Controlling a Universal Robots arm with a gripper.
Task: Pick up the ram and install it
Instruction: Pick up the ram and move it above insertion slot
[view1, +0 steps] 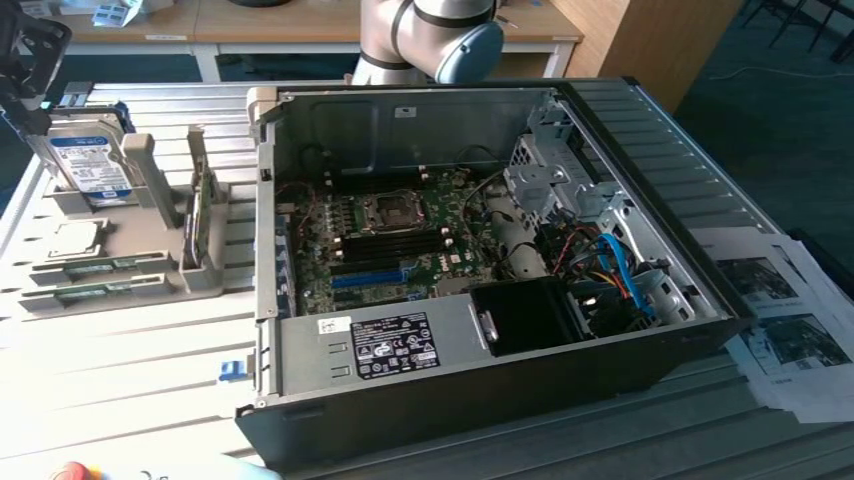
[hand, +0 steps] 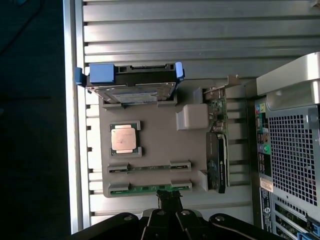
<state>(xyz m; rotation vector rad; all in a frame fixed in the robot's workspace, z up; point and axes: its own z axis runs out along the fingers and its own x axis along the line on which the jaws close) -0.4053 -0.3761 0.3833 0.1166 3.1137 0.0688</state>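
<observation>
Gripper (hand: 170, 196) sits closest to the wrist camera, with its dark fingers pressed together, no gap and nothing between them. We see its tip right at the ram (hand: 145, 188), the green stick standing on edge in the outermost slot of the grey holder tray (hand: 165, 150), along the tray edge farthest from the hard drive (hand: 131, 85). We cannot tell whether the tip touches the stick or hangs above it.

Key relation: the ram's long axis runs along that tray edge, pointing toward the PC case (hand: 292, 150), and crosses the fingers' line square-on. The tip meets it a bit past mid-length, on the case side.

A second ram stick (hand: 150, 167) lies parallel one slot inward, then the processor chip (hand: 125, 138). An expansion card (hand: 217, 155) stands at the tray's case-side edge.

In the exterior view the ram (view1: 83, 294) lies in the tray at the exterior view's left of the open case. The memory slots (view1: 387, 240) on the motherboard look empty, so we judge pickup not yet done.
</observation>
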